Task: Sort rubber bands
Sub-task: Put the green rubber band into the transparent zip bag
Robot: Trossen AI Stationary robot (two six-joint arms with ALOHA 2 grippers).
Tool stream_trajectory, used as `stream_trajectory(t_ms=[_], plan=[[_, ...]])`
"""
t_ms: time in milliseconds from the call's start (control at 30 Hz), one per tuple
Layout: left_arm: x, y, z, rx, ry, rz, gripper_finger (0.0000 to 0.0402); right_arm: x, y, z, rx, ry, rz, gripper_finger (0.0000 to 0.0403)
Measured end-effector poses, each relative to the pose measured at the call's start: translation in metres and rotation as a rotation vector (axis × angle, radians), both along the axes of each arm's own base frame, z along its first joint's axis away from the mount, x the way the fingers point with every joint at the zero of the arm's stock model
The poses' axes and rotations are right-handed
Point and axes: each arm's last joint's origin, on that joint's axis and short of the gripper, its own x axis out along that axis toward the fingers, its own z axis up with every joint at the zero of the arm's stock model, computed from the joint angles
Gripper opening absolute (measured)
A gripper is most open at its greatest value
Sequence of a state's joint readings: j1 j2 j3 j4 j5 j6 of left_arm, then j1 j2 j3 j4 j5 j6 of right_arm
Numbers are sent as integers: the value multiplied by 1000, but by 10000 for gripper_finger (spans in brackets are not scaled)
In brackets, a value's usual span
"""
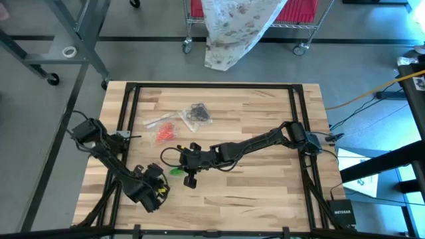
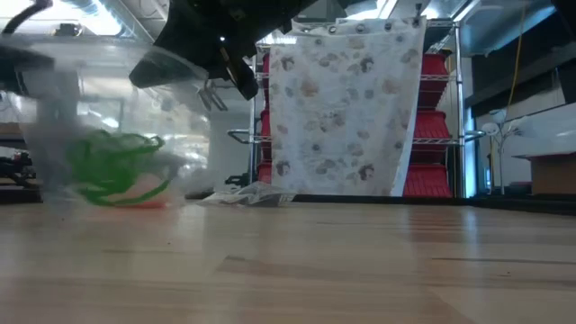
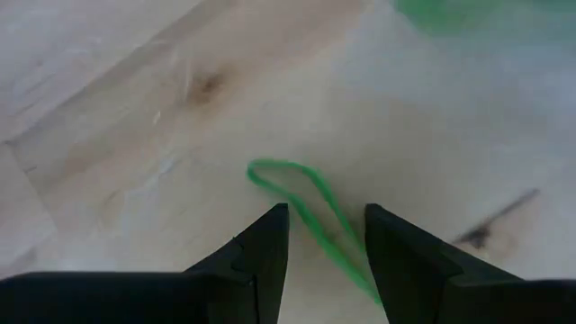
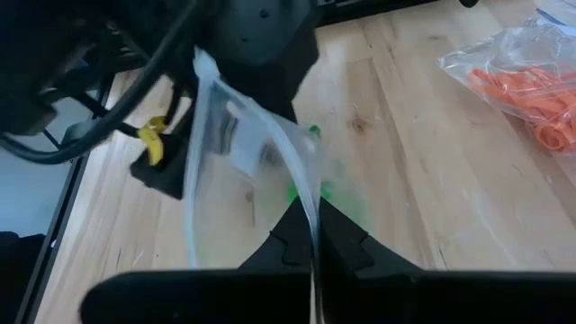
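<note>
From the high view we saw the left end effector (image 1: 159, 191) low over the near left part of the wooden desk (image 1: 265, 192), with the right end effector (image 1: 188, 174) reaching across from the far side to hover just beside it, and a small patch of green rubber bands (image 1: 176, 170) between the two. Farther back on the desk lay a clear bag of orange-red bands (image 1: 165, 132) and another of black bands (image 1: 198, 113), well apart from both arms. In the low view a clear bag (image 2: 108, 126) hung above the desk with a tangle of green bands (image 2: 112, 168) inside it, held up from above by a dark end effector which, going by the overhead picture, we took for the right one. Through the left wrist view we found a single green rubber band (image 3: 306, 211) lying flat on the wood, its long axis running from just ahead of the fingers back into the gap between them, slightly askew and closer to one finger; the left fingers (image 3: 261, 256) stood apart, gripping nothing. The right wrist view showed the right fingers (image 4: 346, 238) pinched together on the edge of the clear bag (image 4: 243, 153), its mouth held up towards the left arm. We judged the left arm much the nearer to the loose band, which lay already straddled, so that closing on it would turn on the fingers coming down squarely to either side of the thin loop.
</note>
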State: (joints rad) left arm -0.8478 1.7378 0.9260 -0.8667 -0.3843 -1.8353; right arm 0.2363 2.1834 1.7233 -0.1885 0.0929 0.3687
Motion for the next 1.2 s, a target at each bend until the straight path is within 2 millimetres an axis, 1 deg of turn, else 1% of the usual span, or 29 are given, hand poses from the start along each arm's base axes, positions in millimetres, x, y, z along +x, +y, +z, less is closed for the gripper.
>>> stream_trajectory(t_ms=[167, 267, 367, 500, 533, 600, 667, 767, 967, 1067, 1200], plan=[[-7, 4, -6, -24, -9, 16, 138, 0, 0, 0, -3, -1, 3, 0], [-7, 4, -5, -31, -2, -14, 125, 0, 0, 0, -6, -1, 4, 0], [-6, 4, -5, -31, 19, -61, 87, 0, 0, 0, -6, -1, 4, 0], [-7, 2, -4, -31, 47, -129, 20, 0, 0, 0, -6, -1, 5, 0], [-7, 0, -3, -31, 54, -154, 10, 0, 0, 0, -6, -1, 5, 0], [-7, -6, 2, -46, 60, -205, 7, 0, 0, 0, -6, -1, 5, 0], [-8, -17, 12, -91, 66, -265, 8, 0, 0, 0, -6, -1, 5, 0], [-12, -25, 32, -117, 111, -383, 3, 0, 0, 0, -7, -1, 5, 0], [-22, -38, 83, -146, 62, -570, 4, 0, 0, 0, -7, -3, 4, 0], [-25, -37, 111, -151, 23, -608, 5, 0, 0, 0, -6, -4, 4, 0], [-31, -34, 146, -90, -93, -622, 5, 0, -1, 0, -10, -3, 3, 0]])
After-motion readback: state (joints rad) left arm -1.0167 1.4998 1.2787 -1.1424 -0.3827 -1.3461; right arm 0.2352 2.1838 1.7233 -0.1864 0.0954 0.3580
